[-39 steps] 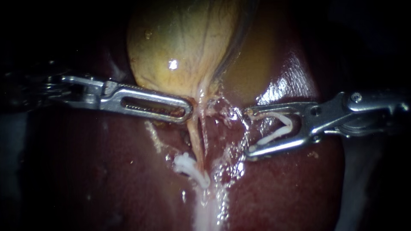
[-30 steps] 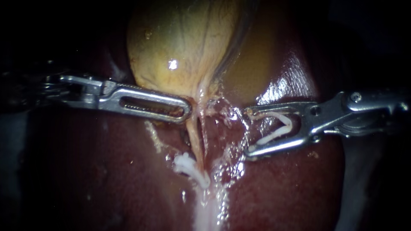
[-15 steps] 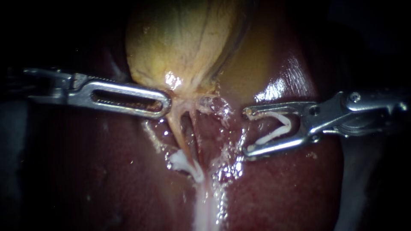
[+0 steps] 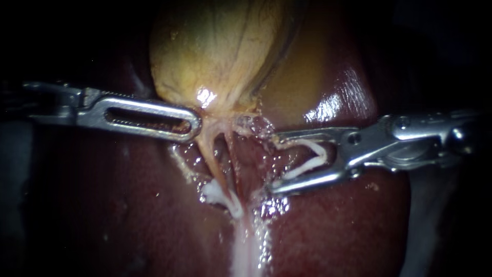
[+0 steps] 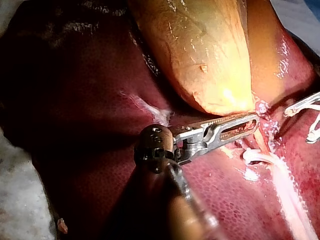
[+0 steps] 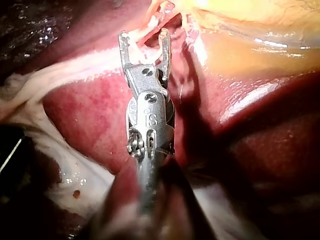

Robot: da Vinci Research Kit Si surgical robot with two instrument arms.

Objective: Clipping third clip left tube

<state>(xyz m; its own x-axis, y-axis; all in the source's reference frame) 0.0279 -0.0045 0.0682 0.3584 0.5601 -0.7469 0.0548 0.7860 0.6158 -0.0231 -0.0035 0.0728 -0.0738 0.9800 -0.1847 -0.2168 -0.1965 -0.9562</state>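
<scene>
Endoscope view: the right instrument [image 4: 271, 164] has advanced toward the left tube [image 4: 209, 156] but does not yet straddle it. Its jaws are spread wide, holding an open clip [image 4: 307, 158].

Left wrist view: the left instrument [image 5: 252, 120] has its jaws closed on the gallbladder [image 5: 210, 60] neck.

Right wrist view: the tubes lie just ahead of the jaws.

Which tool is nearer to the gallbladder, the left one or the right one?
Left. The left tool is shut on the gallbladder at its narrow end. The right tool, holding a white clip between its jaws, stands apart from it, over the liver.
</scene>
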